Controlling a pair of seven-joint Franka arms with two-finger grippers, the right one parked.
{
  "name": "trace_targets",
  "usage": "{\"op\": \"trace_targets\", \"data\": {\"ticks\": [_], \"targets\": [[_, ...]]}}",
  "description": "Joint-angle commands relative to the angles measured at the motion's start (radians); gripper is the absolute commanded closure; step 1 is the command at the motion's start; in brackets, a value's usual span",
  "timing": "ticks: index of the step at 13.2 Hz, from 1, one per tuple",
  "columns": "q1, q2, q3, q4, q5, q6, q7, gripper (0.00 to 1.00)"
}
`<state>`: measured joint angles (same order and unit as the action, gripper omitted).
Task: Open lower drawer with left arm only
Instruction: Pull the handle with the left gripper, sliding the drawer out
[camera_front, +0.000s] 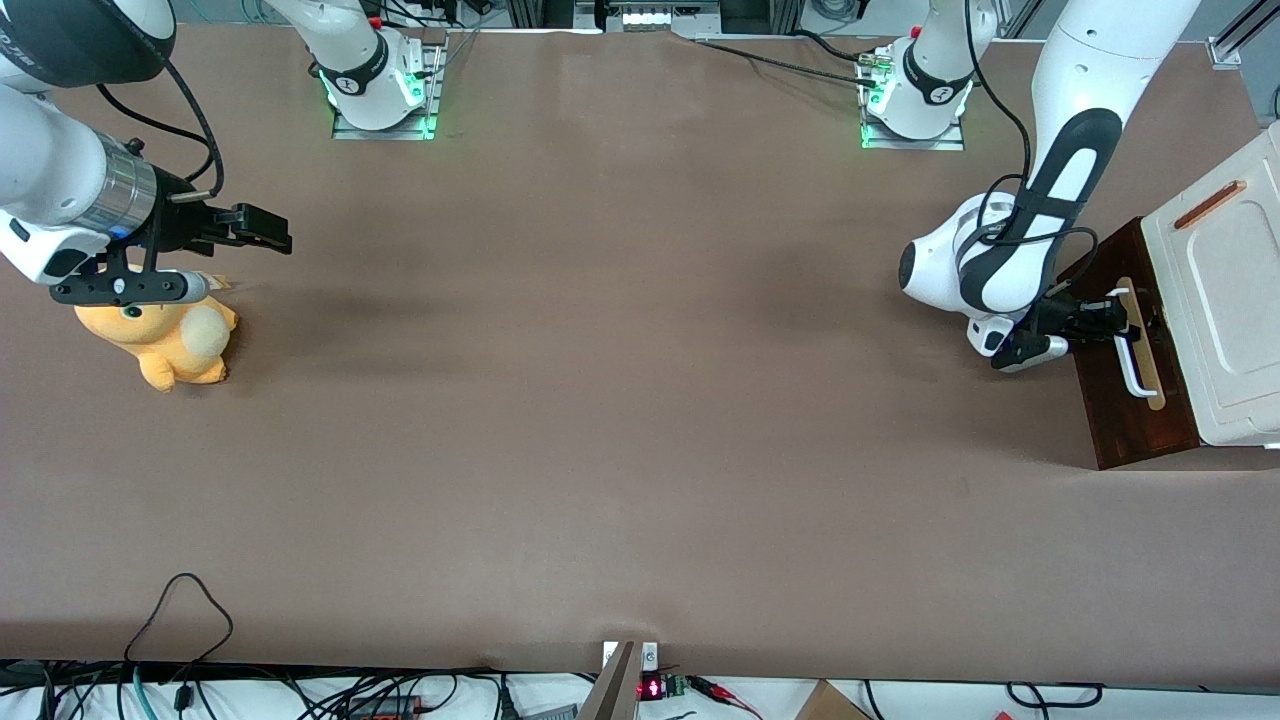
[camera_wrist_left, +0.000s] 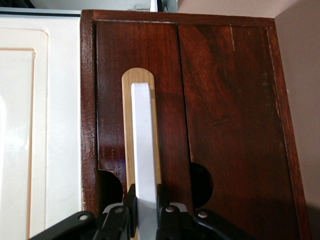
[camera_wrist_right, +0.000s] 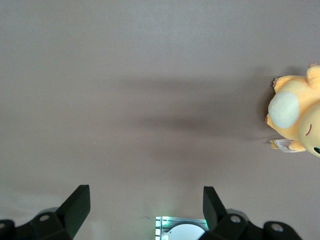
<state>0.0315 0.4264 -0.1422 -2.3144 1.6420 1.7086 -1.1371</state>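
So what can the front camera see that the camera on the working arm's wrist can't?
Only the front view shows the orange plush toy toward the parked arm's end of the table, and most of the left arm. Only the wrist view shows the gripper closed on the white handle, one finger each side. Both show the lower drawer and the cream cabinet top.

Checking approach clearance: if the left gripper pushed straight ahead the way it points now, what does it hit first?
The left gripper already straddles the white bar handle. Straight on, it would likely meet the pale wood strip and the lower drawer front almost at once; how close its fingertips are is unclear.
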Motion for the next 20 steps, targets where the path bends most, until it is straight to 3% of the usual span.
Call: {"op": "trace_targets", "data": {"ticks": [1,10,17,18,19,20], "targets": [[-0.038,-0.012,-0.055,0.036,-0.057,0.032,0.036,1.0],[-0.082,-0.02,-0.175,0.115,-0.241,0.031,0.042,1.0],[-0.088,-0.02,-0.188,0.119,-0.254,0.029,0.042,0.98],[-0.088,-0.02,-0.188,0.119,-0.255,0.029,0.042,0.8],[-0.088,-0.02,-0.186,0.118,-0.255,0.028,0.046,0.24],[-0.087,-0.026,-0.186,0.116,-0.255,0.028,0.049,0.0]]}}
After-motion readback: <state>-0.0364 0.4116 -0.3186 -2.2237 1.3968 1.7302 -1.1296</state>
